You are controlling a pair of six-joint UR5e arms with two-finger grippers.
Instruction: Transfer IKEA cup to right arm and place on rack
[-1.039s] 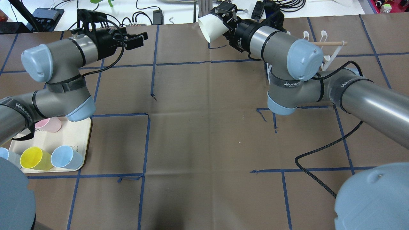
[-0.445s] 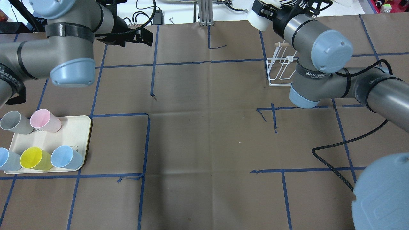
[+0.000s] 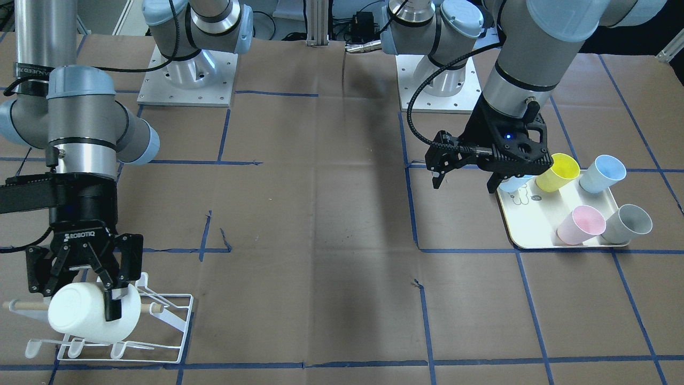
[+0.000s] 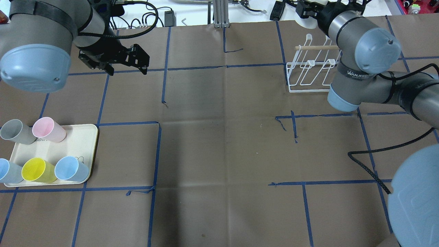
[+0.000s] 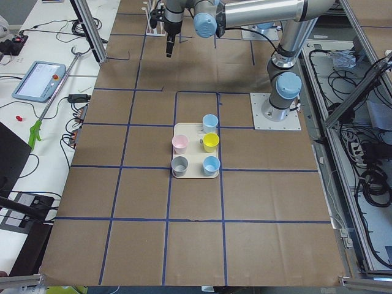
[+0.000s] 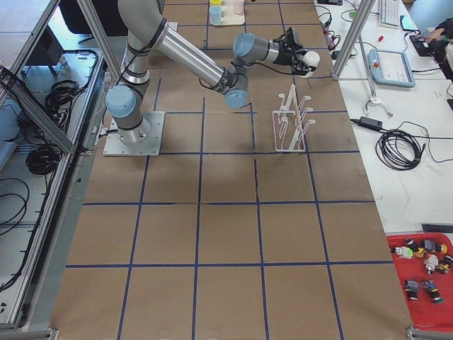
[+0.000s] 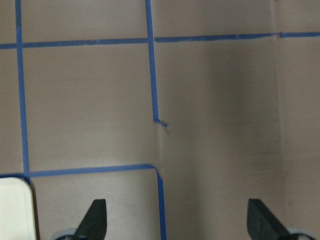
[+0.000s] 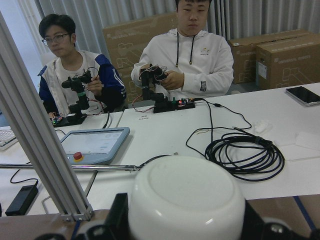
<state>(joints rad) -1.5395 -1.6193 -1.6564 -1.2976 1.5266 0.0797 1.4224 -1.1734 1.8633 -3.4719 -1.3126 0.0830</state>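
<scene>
My right gripper [image 3: 77, 297] is shut on a white cup [image 3: 88, 318] and holds it on its side just over the white wire rack [image 3: 160, 321], in front of the wooden dowel. I cannot tell whether the cup touches the rack. The right wrist view shows the cup's base [image 8: 185, 200] between the fingers. In the overhead view the rack [image 4: 308, 77] stands at the far right, and a sliver of the cup [image 4: 303, 22] shows beyond it. My left gripper [image 3: 464, 182] is open and empty. It hangs above the table beside the tray, and also shows in the overhead view [image 4: 127, 71].
A cream tray [image 4: 77, 144] at the near left holds a pink cup [image 4: 48, 129], a grey cup [image 4: 15, 131], a yellow cup [image 4: 37, 170] and two blue cups. The table is covered with brown paper marked by blue tape lines. Two operators sit beyond the far edge.
My right arm has swung the white cup rightward from the table's far middle to over the rack. My left arm has pulled back and its open gripper now points down.
</scene>
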